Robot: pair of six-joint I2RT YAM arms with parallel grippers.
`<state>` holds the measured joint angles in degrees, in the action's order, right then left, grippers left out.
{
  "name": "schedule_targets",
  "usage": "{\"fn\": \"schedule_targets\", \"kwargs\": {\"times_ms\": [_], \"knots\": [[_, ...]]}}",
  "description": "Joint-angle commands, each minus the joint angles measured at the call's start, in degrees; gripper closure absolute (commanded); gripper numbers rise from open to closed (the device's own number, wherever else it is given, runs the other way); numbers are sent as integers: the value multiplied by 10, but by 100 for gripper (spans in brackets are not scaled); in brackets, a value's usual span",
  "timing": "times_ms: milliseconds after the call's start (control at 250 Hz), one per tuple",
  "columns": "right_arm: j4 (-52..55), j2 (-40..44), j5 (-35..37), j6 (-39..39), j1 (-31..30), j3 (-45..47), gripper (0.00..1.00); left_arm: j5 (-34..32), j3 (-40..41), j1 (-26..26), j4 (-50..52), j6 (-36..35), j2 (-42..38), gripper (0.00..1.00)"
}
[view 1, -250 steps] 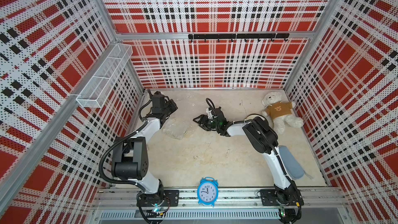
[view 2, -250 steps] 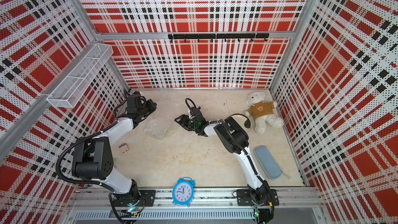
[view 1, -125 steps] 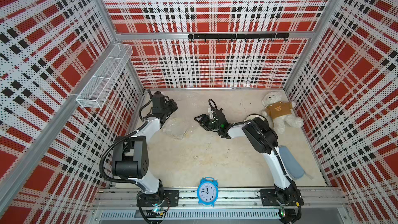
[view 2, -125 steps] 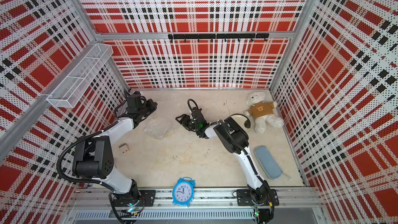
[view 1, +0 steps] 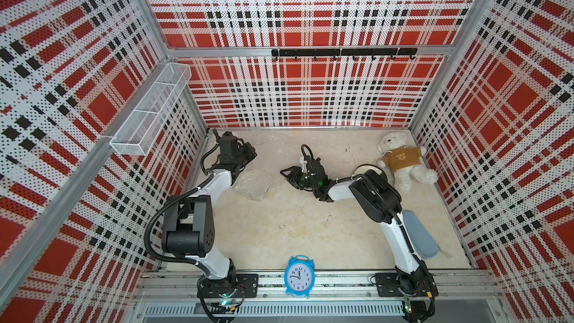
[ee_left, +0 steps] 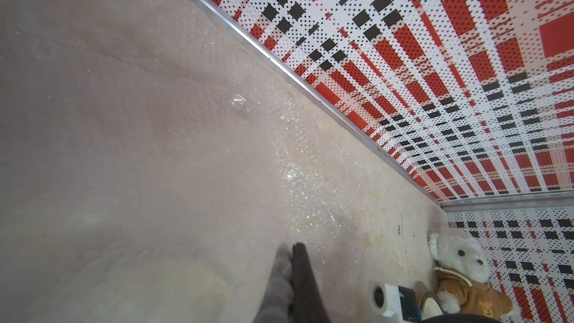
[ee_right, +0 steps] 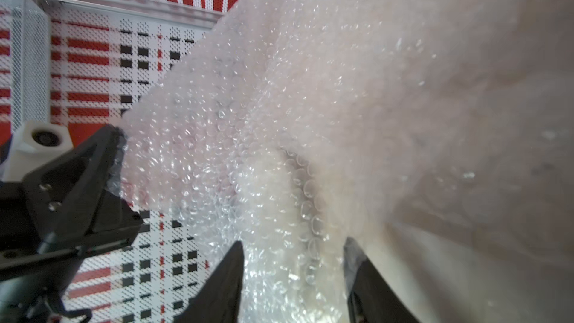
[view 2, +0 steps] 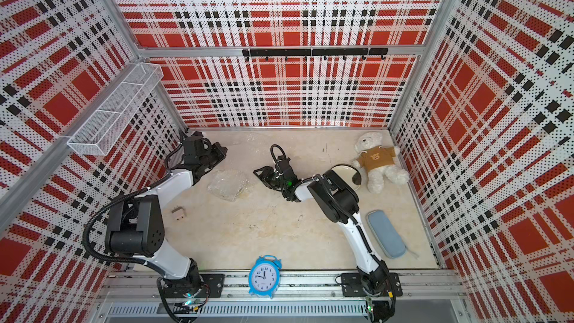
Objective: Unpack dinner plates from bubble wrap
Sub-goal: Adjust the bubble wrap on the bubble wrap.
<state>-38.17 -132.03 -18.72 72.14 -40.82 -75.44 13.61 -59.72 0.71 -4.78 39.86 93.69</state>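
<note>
Bubble wrap sheet [ee_right: 279, 119]: clear and crinkled, lifted off the table at the back, between the two arms. It filled most of the right wrist view. In a top view [view 1: 273, 150] it was faint against the tabletop.
Wrapped bundle [view 1: 252, 185]: a roundish lump under clear wrap, flat on the table just beside the left forearm, seen in both top views [view 2: 226, 185]. I could not make out the contents.
Plate [view 2: 344, 173]: bare, cream with a dark rim, lying flat and partly hidden behind the right arm, close beside the teddy bear.
Left gripper [ee_left: 292, 248]: fingers pressed together and pinching one corner of the sheet. The right wrist view [ee_right: 115, 138] showed wrap at its tip.
Right gripper [ee_right: 292, 243]: fingers apart, with bunched wrap lying in the gap. No pinch was seen.
Table [view 1: 295, 228]: beige and mottled.
Teddy bear [view 1: 400, 160]: white, in a brown jumper, in the far right corner.
Pouch [view 2: 386, 233]: grey-blue, beside the right arm's lower link.
Alarm clock [view 1: 299, 276]: blue, upright on the front rail between the two arm bases.
Wire basket [view 1: 149, 113]: white, fixed to the left wall.
</note>
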Motion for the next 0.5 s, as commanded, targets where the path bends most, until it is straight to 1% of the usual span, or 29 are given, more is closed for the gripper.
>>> {"fn": "schedule_targets", "kwargs": {"times_ms": [0,208,336,380,496], "knots": [[-16,14,23,-14,-3,-2,63,10,-5,-2,-17,4,13,100],[-10,38,32,-30,16,11,82,25,-14,-3,-24,-1,24,100],[33,54,15,-62,39,-5,93,44,-25,-2,-34,-18,37,100],[49,60,9,-76,49,-11,100,51,-30,-2,-35,-22,43,100],[100,73,-5,-116,75,-31,100,63,-41,0,-37,-36,56,100]]}}
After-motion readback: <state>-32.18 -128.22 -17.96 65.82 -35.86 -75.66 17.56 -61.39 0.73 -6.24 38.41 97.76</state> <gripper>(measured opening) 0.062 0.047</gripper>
